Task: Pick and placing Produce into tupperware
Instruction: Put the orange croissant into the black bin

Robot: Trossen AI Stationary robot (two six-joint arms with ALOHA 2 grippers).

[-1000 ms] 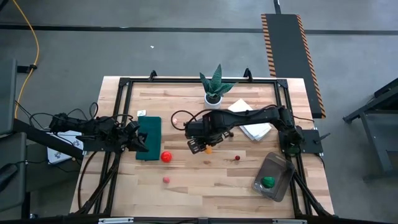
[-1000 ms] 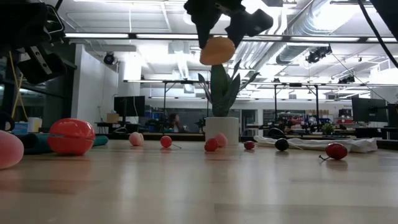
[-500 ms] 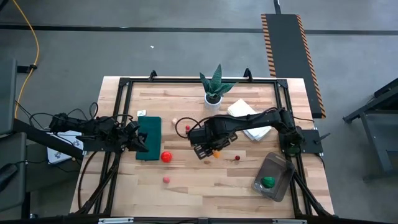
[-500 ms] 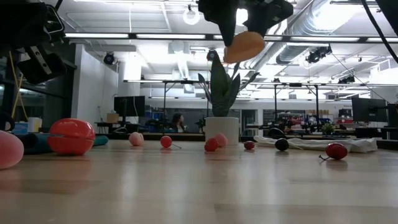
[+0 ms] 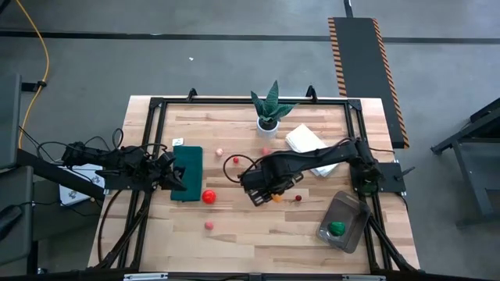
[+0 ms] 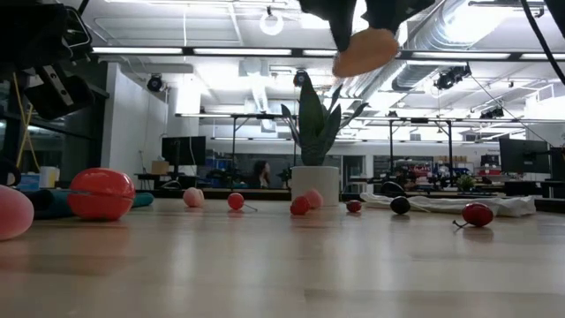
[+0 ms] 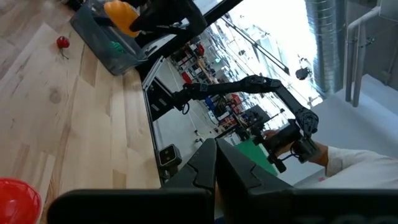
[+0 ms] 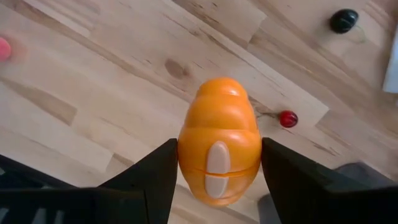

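Produce lies scattered across the light wooden table (image 5: 234,226) as we look down: a large red round toy fruit (image 5: 208,197) beside the flat dark green rectangular mat (image 5: 187,172) toward the left edge, a small pink ball (image 5: 208,225) nearer the front edge, and a small dark red berry with a stem (image 5: 298,198) right of centre. We see the right gripper (image 5: 269,196) raised above the middle of the table, its fingers (image 8: 152,176) pinching an orange ridged toy fruit (image 8: 219,149) from both sides. The clear greyish rectangular plastic tupperware (image 5: 351,220) sits near the front right corner with one green piece (image 5: 337,228) inside. A spiky green plant in a white pot (image 5: 269,109) stands at the back edge, a folded white cloth (image 5: 305,140) just to its right. The left gripper (image 5: 173,176) rests over the mat near the left edge, fingers (image 7: 239,177) pressed together and holding nothing.
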